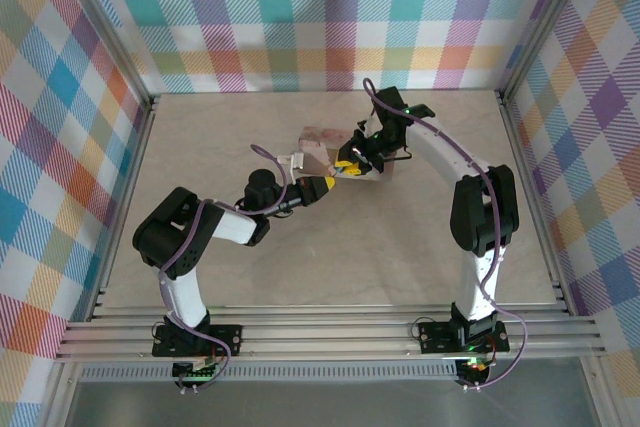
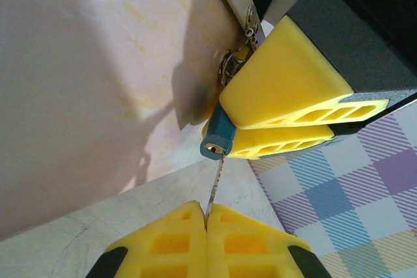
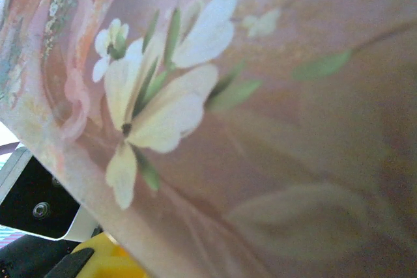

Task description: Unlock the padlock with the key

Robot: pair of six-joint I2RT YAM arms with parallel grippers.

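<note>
1. Left wrist view: my left tool is pinched fully shut on the key, with just the thin blade sticking out past the yellow tips
2. My right tool is narrowed onto the padlock, clamping its blue body between the pads; I judge that grip is there to stop the lock swinging while the key goes in
3. Its shackle hooks through the hasp of the pink floral tin, so the lock hangs at the tin's side; top external puts this near the middle of the counter, a little toward the far edge
4. The padlock's long axis runs from the hasp down toward my left tool, keyhole end facing it
5. The key's long axis points up at that keyhole, tip touching it and slightly off the body's line; how deep it sits I cannot tell
</note>
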